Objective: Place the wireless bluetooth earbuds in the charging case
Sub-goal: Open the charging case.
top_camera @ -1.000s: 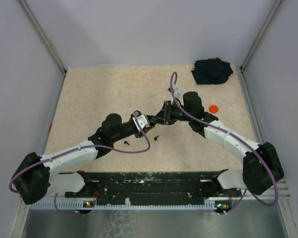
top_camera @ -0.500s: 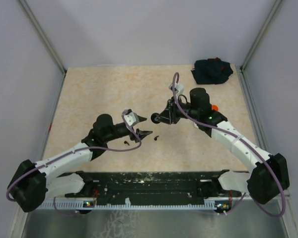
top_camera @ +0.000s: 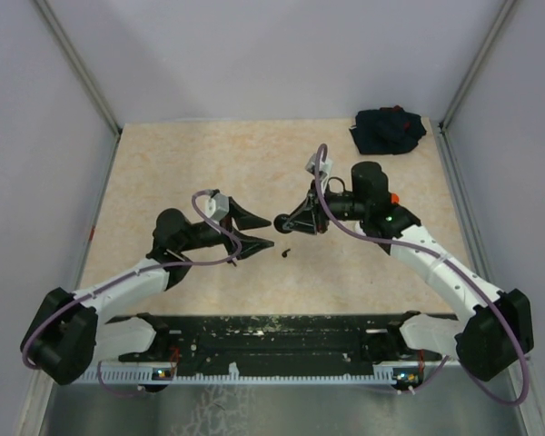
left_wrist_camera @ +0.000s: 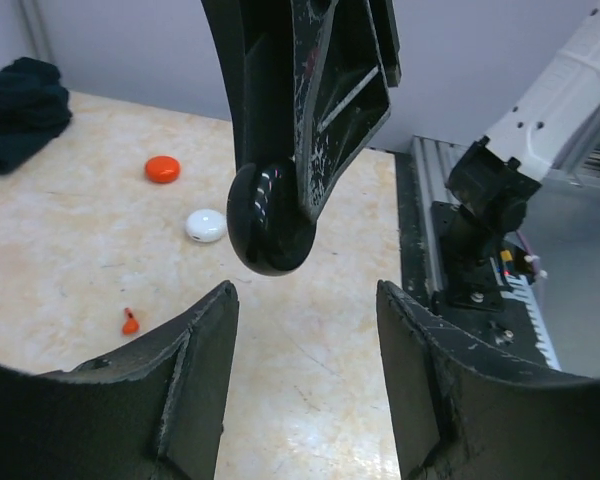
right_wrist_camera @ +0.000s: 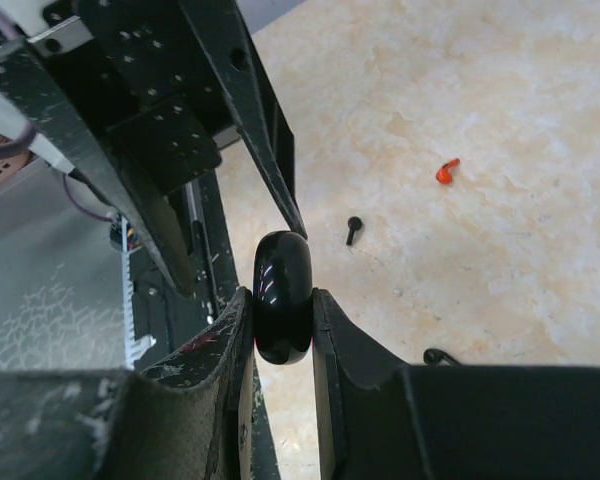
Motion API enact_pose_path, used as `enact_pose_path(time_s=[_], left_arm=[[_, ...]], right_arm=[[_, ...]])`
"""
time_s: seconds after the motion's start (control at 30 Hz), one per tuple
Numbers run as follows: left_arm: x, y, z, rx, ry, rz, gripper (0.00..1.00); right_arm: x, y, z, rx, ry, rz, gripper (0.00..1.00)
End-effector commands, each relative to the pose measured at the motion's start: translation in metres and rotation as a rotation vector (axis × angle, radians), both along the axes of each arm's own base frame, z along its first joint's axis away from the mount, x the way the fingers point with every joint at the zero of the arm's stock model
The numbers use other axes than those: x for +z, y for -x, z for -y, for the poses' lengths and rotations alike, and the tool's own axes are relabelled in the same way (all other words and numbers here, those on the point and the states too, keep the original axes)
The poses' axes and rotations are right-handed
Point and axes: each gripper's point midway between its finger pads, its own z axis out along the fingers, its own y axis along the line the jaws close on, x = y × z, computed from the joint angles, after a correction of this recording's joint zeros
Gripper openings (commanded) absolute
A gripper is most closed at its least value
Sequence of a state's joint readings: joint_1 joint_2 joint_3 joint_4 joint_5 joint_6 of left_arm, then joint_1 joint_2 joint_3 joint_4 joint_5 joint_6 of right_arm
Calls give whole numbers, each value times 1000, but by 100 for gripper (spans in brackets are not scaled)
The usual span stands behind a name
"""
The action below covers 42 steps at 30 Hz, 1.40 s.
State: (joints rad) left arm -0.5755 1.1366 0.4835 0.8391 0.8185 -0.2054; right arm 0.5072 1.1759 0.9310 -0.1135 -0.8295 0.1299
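Looking from above, we see the right tool [top_camera: 279, 222] clenched on the case [top_camera: 281, 221] over the worktop [top_camera: 182, 163], the left tool [top_camera: 265, 231] released and facing it, a black bud [top_camera: 288, 252] lying near them. From the left wrist, a red bud [left_wrist_camera: 130, 321] lies near a white puck [left_wrist_camera: 206, 225] and a red puck [left_wrist_camera: 162, 169]. From the right wrist, the case sits pinched, buds beyond.
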Motion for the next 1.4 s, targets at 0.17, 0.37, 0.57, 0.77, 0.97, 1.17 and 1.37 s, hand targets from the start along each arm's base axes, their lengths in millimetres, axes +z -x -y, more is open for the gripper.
enact_pose_path(time_s=[0.17,0.37,0.57,0.77,0.97,1.17,1.37], left_arm=[[17,22,8,-183,71,-66,59],[24,24,7,-189,74,-62,53],[27,26,8,-208,69,-58,49],[27,28,10,-234,60,-79,42],[27,29,10,-236,42,-75,40],[25,28,12,-222,19,-67,42],[24,29,13,-230,14,-62,40]], right_arm=[[41,23,-7,153,-105,186,0],[36,28,-10,183,-87,180,0],[33,33,-15,212,-76,185,0],[30,37,-17,228,-64,191,0],[24,40,-20,243,-32,183,0],[21,46,-24,270,-6,177,0],[22,46,-25,269,-1,182,0]])
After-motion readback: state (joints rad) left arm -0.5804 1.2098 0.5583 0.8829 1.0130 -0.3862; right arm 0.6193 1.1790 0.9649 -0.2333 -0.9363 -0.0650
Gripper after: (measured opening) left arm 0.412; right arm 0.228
